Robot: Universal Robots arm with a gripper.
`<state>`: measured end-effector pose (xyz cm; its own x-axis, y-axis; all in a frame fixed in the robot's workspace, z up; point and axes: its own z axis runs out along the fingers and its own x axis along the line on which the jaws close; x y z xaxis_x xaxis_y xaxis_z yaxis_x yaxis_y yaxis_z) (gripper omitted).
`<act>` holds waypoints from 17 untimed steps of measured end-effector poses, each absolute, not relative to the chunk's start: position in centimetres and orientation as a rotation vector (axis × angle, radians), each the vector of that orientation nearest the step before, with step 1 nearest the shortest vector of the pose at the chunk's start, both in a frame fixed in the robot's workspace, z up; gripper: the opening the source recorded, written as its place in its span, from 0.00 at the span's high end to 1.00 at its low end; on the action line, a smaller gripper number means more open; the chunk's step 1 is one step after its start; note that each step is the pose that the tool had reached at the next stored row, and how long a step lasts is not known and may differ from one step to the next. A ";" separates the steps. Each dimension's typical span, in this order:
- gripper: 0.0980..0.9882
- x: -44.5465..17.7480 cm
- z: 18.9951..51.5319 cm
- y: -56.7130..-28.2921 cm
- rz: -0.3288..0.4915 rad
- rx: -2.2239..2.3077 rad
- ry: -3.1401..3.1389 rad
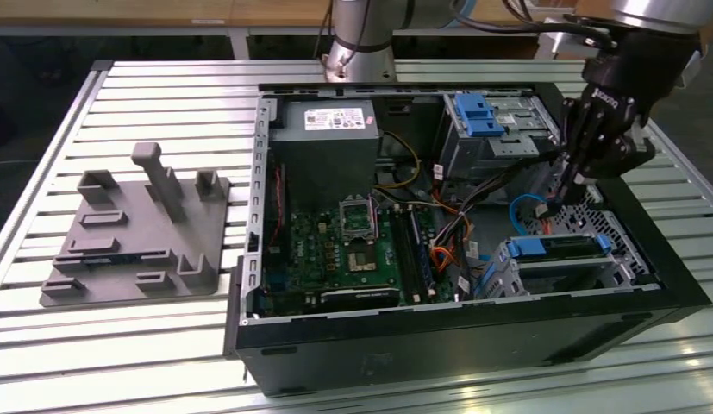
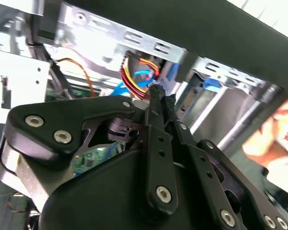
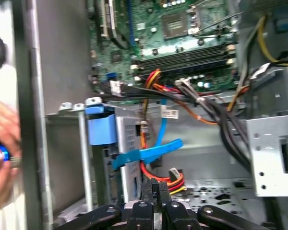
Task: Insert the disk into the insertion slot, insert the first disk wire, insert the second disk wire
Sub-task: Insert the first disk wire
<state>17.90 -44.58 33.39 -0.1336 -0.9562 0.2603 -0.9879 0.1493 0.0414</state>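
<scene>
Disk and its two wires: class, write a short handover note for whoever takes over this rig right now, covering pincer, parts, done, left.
Pincer: shut, low inside the computer case beside the cage; it most likely pinches something.
Disk: seated in the insertion slot, blue carrier showing.
Wires: blue cable and red-yellow-black bundle lie close to the fingertips.
Done: disk insertion.
Left: both wires; neither can be seen plugged in.
</scene>
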 end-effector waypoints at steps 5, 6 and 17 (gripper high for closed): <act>0.93 17.9 33.4 -45.5 0.157 1.926 -2.223; 0.93 17.9 33.4 -45.7 0.152 1.929 -2.225; 0.93 17.8 34.0 -46.9 0.081 1.969 -2.257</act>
<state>17.78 -46.88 34.04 -0.1301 -0.9809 0.1448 -0.9887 0.1392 0.0548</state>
